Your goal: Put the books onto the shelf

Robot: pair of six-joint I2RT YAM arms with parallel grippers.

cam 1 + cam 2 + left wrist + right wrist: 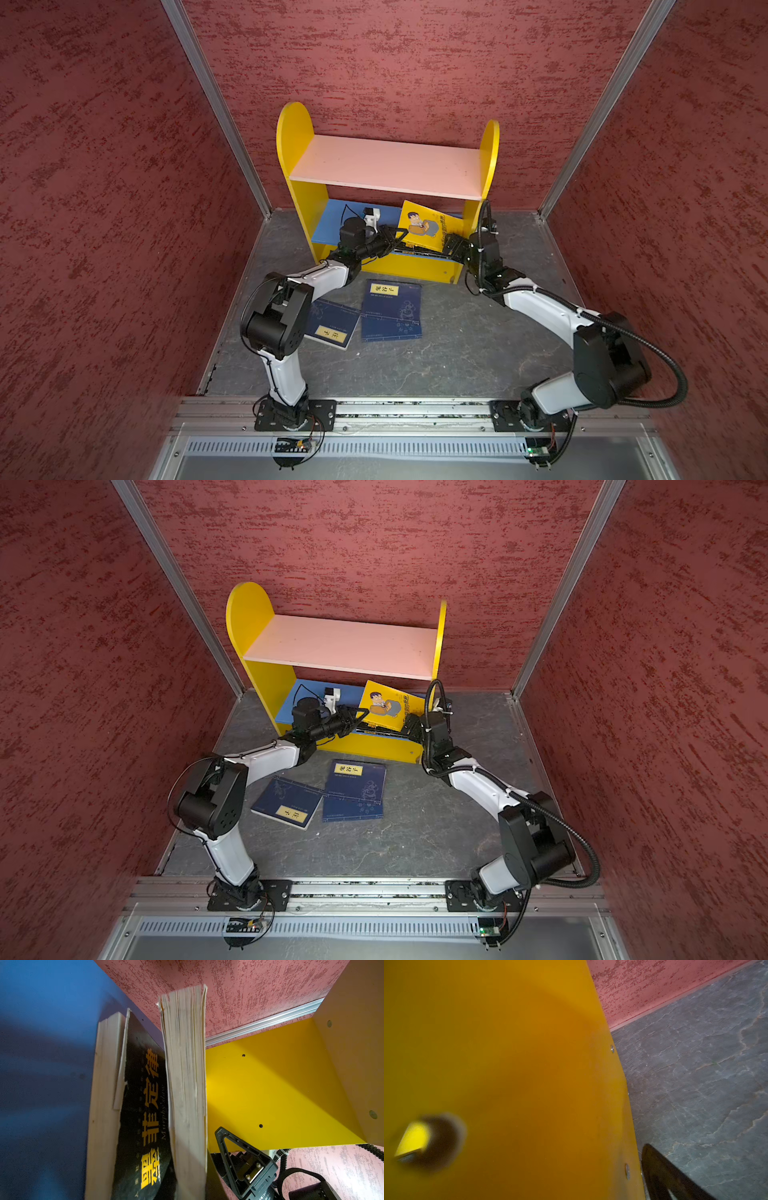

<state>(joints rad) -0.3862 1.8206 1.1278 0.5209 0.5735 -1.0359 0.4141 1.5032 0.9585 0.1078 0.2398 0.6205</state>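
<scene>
The shelf stands against the back wall. A yellow book with a cartoon man leans tilted on its blue lower board. My left gripper is shut on that book's lower left edge, and its pale page edge runs up the left wrist view. A black book with an orange title lies flat under it. My right gripper stands open at the shelf's right side panel, with one finger inside and one finger outside. Three navy books lie on the floor.
Grey stone-look floor spreads in front of the shelf, with red textured walls close on three sides. One navy book lies partly under my left arm's elbow. A metal rail with both arm bases runs along the front.
</scene>
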